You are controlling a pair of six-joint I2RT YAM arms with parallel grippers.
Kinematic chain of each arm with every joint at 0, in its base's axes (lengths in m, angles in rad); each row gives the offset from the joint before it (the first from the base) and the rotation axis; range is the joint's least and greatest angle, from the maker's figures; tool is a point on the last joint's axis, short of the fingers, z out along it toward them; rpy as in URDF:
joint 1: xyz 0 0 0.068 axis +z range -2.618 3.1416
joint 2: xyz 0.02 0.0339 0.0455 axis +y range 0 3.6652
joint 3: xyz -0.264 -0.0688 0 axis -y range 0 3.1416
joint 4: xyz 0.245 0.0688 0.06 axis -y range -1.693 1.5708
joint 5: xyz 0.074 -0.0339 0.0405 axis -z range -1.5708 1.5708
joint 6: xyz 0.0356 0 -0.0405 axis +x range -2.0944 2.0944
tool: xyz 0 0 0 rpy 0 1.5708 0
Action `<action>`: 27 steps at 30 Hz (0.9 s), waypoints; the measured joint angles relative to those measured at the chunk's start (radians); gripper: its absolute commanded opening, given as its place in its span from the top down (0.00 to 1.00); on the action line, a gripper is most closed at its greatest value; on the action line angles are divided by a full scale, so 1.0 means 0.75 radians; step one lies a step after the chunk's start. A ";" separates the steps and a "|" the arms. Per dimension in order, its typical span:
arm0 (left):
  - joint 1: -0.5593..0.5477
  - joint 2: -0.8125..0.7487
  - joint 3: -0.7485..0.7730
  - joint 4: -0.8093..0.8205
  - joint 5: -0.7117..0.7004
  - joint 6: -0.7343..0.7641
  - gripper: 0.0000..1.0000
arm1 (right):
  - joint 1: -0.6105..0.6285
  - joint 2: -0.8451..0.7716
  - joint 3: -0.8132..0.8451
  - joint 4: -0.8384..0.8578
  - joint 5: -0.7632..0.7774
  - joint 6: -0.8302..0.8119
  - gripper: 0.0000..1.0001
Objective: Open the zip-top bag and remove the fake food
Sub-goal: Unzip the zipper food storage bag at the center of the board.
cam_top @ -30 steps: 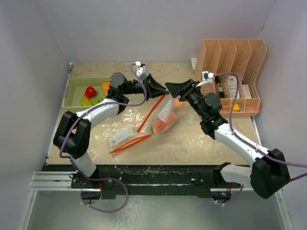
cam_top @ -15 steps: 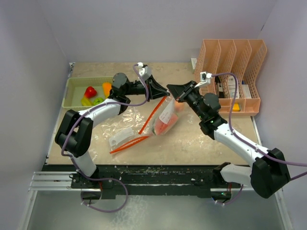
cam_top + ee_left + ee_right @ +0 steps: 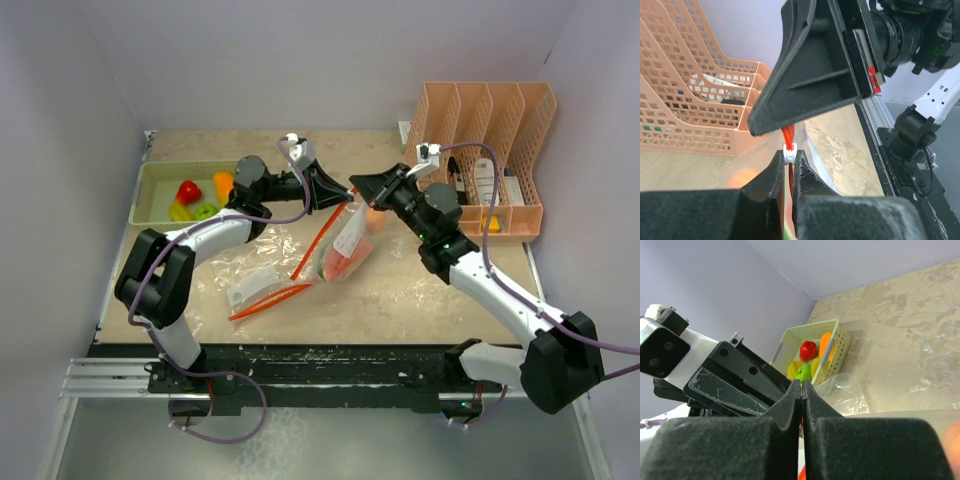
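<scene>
At centre of the tabletop lies a clear plastic zip-top bag. Left rear, a green plastic mesh basket holds glossy plastic fake food. Right rear stands a peach plastic file rack.

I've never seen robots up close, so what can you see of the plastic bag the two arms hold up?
The bag is clear, soft, crinkly plastic with an orange zip strip and a white label. It hangs tilted, its top pinched by the closed jaws of both arms, its bottom seemingly resting on the table. The left jaws grip a small white slider on the strip. Red and peach toy food lies low inside.
</scene>
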 measured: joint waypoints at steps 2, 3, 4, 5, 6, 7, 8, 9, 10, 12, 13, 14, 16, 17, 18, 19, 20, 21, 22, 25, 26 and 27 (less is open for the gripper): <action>-0.001 0.000 -0.009 -0.003 -0.003 0.001 0.96 | -0.025 0.000 0.008 -0.019 -0.026 0.000 1.00; -0.001 -0.001 -0.012 -0.002 -0.007 0.001 0.96 | -0.037 0.000 0.013 -0.026 -0.037 0.000 1.00; -0.001 -0.002 -0.013 -0.002 -0.009 0.001 0.96 | -0.047 0.000 0.016 -0.032 -0.051 0.000 1.00; -0.002 -0.003 -0.016 -0.002 -0.012 0.001 0.96 | -0.059 0.000 0.020 -0.039 -0.066 0.000 1.00; -0.003 -0.005 -0.020 -0.001 -0.019 0.001 0.96 | -0.070 0.000 0.023 -0.043 -0.082 0.000 1.00; -0.004 -0.008 -0.024 -0.002 -0.022 0.001 0.96 | -0.079 0.000 0.027 -0.051 -0.095 0.000 1.00; -0.006 -0.010 -0.028 -0.001 -0.026 0.001 0.96 | -0.087 0.000 0.031 -0.055 -0.105 -0.001 1.00; -0.006 -0.013 -0.034 0.001 -0.029 0.001 0.96 | -0.096 0.000 0.035 -0.060 -0.115 -0.001 1.00; -0.005 -0.018 -0.045 0.002 -0.029 -0.004 0.96 | -0.110 0.000 0.039 -0.060 -0.120 -0.003 1.00; -0.002 -0.034 -0.085 0.018 -0.025 -0.018 0.96 | -0.159 0.001 0.056 -0.061 -0.117 -0.008 1.00; 0.001 -0.043 -0.109 0.024 -0.023 -0.020 0.96 | -0.192 0.004 0.070 -0.061 -0.117 -0.011 1.00; 0.003 -0.050 -0.133 0.032 -0.025 -0.022 0.96 | -0.217 0.008 0.095 -0.058 -0.119 -0.015 1.00; 0.003 -0.065 -0.182 0.039 -0.031 -0.023 0.96 | -0.269 0.022 0.117 -0.057 -0.125 -0.017 1.00; 0.003 -0.071 -0.200 0.038 -0.033 -0.020 0.96 | -0.285 0.030 0.130 -0.056 -0.128 -0.018 1.00; 0.003 -0.076 -0.216 0.034 -0.036 -0.018 0.96 | -0.297 0.038 0.140 -0.052 -0.132 -0.020 1.00; 0.003 -0.081 -0.225 0.024 -0.037 -0.015 0.96 | -0.304 0.045 0.144 -0.048 -0.135 -0.021 1.00; 0.003 -0.086 -0.228 0.014 -0.040 -0.013 0.96 | -0.308 0.052 0.145 -0.042 -0.143 -0.023 1.00; 0.003 -0.092 -0.229 0.004 -0.042 -0.008 0.97 | -0.308 0.060 0.145 -0.042 -0.157 -0.026 0.97; 0.003 -0.099 -0.229 -0.006 -0.046 -0.003 0.97 | -0.308 0.066 0.145 -0.040 -0.164 -0.031 0.81; 0.003 -0.113 -0.228 -0.022 -0.051 0.011 0.97 | -0.298 0.088 0.144 -0.021 -0.213 -0.055 0.38; 0.003 -0.113 -0.228 -0.023 -0.052 0.013 0.97 | -0.290 0.094 0.143 -0.013 -0.229 -0.069 0.29; 0.003 -0.113 -0.228 -0.026 -0.054 0.014 0.98 | -0.275 0.097 0.140 -0.007 -0.234 -0.087 0.23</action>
